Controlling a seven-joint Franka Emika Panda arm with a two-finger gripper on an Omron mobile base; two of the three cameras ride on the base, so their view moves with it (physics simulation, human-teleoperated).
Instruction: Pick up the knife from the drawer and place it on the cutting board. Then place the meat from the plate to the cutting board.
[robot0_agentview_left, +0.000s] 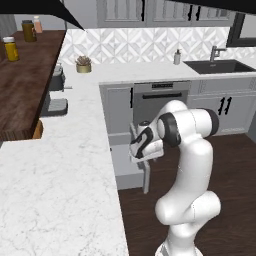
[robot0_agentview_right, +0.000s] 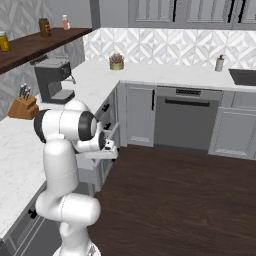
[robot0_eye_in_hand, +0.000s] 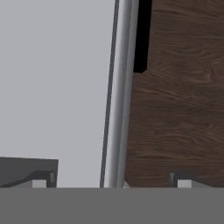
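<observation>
The drawer (robot0_agentview_left: 146, 176) stands partly pulled out of the grey cabinet under the white counter; I also see the drawer (robot0_agentview_right: 112, 134) from the other side. My gripper (robot0_agentview_left: 144, 159) is right at its front panel, and from the right the gripper (robot0_agentview_right: 110, 146) sits at the panel's top. In the hand view my gripper (robot0_eye_in_hand: 111, 181) is open: its fingertips (robot0_eye_in_hand: 41, 179) stand on either side of the panel's pale edge (robot0_eye_in_hand: 119, 96), with nothing held. Flat grey drawer surface lies left of that edge. The knife, cutting board, meat and plate are out of view.
White marble counter (robot0_agentview_left: 60, 170) runs along the left with a coffee machine (robot0_agentview_left: 56, 95) and a potted plant (robot0_agentview_left: 83, 64). A knife block (robot0_agentview_right: 22, 106) stands on it. Dishwasher (robot0_agentview_right: 186, 117) and sink (robot0_agentview_left: 219, 65) are farther back. Dark wood floor (robot0_agentview_right: 175, 200) lies open on the right.
</observation>
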